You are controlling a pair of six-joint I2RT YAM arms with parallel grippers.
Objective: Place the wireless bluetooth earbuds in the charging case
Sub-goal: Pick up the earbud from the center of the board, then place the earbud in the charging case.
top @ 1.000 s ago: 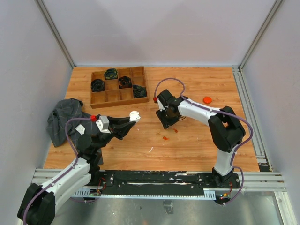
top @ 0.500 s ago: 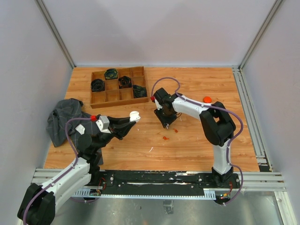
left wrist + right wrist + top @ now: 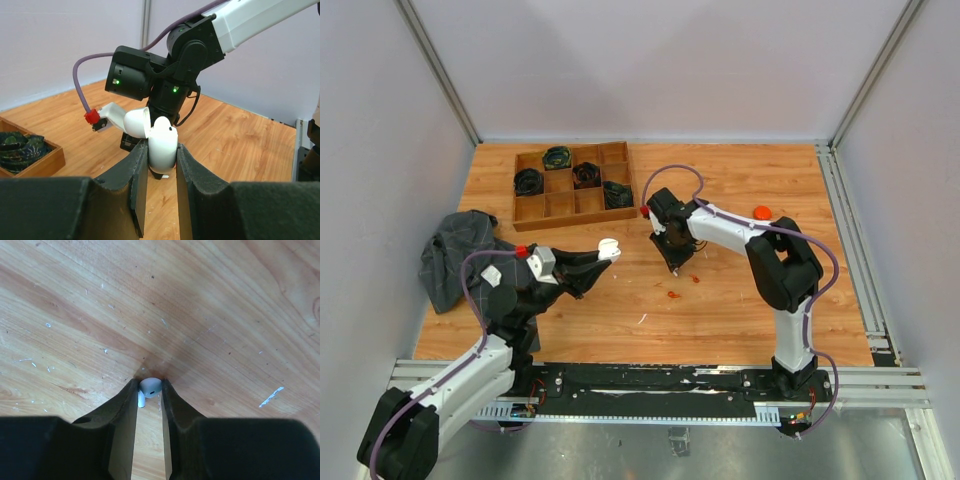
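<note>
One pale, whitish earbud (image 3: 150,386) sits nipped between the very tips of the right claw (image 3: 149,384). The claw is closed down to the bud's own width and points straight at the wooden table (image 3: 740,310). The bud's little stem shows at 7 o'clock of it, against one finger. At about 9 o'clock from that claw, well apart, the white charging case (image 3: 162,145) stands upright in the left claw (image 3: 161,152). Those fingers are clamped on the case's two sides, and its lid (image 3: 135,123) is hinged open, leaning toward the back of the table.

On the boards at 6 o'clock of the right claw lies an orange-red speck (image 3: 672,295), plainly not a second bud by its colour. An orange puck (image 3: 761,212) lies off at 3 o'clock.

The fingertip grip worries me. The bud is round and slick, so it could squirt out or twist on the way over and meet its socket stem-first wrong. A hard push down might also slide the case in its clamp, or the arm could knock the lid shut
</note>
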